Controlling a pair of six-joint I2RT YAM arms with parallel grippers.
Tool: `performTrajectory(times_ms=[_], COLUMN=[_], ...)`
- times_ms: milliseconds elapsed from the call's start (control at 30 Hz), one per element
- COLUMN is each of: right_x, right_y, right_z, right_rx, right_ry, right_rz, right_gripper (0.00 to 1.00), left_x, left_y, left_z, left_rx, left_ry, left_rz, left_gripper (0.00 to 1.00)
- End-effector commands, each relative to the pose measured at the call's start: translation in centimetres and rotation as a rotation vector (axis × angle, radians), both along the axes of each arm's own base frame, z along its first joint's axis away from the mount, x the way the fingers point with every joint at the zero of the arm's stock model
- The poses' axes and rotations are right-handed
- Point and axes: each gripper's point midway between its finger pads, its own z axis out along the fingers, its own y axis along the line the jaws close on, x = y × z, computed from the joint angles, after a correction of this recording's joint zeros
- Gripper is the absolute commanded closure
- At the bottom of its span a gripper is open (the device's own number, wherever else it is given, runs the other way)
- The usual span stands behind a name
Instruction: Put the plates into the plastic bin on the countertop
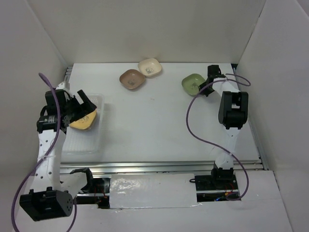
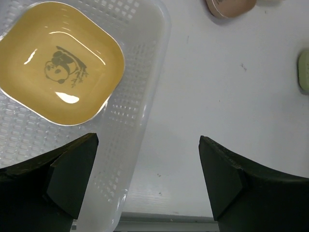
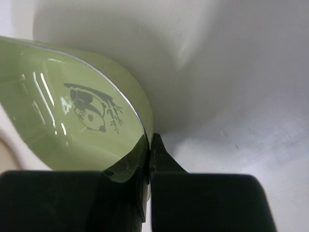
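Observation:
A yellow plate (image 1: pixel 83 120) with a panda print lies in the translucent plastic bin (image 1: pixel 99 137) at the left; it also shows in the left wrist view (image 2: pixel 58 60), inside the bin (image 2: pixel 137 116). My left gripper (image 1: pixel 82 104) is open and empty just above it. My right gripper (image 1: pixel 205 88) is shut on the rim of a green plate (image 1: pixel 192 83) at the back right, seen close in the right wrist view (image 3: pixel 72 125). A brown plate (image 1: pixel 132 79) and a cream plate (image 1: pixel 149 67) rest on the countertop (image 1: pixel 154 121) at the back middle.
White walls stand close on the left, back and right. A metal rail (image 1: pixel 164 166) runs along the near edge of the table. Purple cables hang from both arms.

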Motion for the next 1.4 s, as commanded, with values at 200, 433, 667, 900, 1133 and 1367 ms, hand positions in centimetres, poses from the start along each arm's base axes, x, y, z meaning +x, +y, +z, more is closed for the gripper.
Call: performTrajectory(times_ms=[200, 433, 667, 900, 1133, 1367], right_x=[-9.1, -17.0, -20.0, -22.2, -22.9, -22.9], right_y=[12.9, 26.9, 30.8, 33.5, 32.5, 25.1], right_z=[12.6, 15.2, 21.3, 22.7, 23.1, 20.1], right_rx=[-0.601, -0.340, -0.180, -0.054, -0.041, -0.068], right_ry=[-0.024, -0.229, -0.430, -0.470, -0.498, -0.470], right_rz=[0.554, 1.039, 1.107, 1.189, 1.164, 0.979], right_gripper=[1.00, 1.00, 1.00, 1.00, 0.00, 0.00], left_x=[4.9, 5.5, 5.0, 5.3, 6.1, 2.0], left_y=[-11.1, -15.2, -15.5, -16.0, -11.2, 3.9], left_z=[4.0, 1.6, -1.6, -1.3, 1.1, -0.1], left_rx=[0.044, 0.121, 0.191, 0.195, 0.232, 0.013], left_ry=[-0.038, 0.065, 0.161, 0.138, 0.089, 0.051], left_rz=[-0.436, -0.561, -0.531, -0.484, -0.211, 0.398], left_gripper=[0.01, 0.01, 0.04, 0.32, 1.00, 1.00])
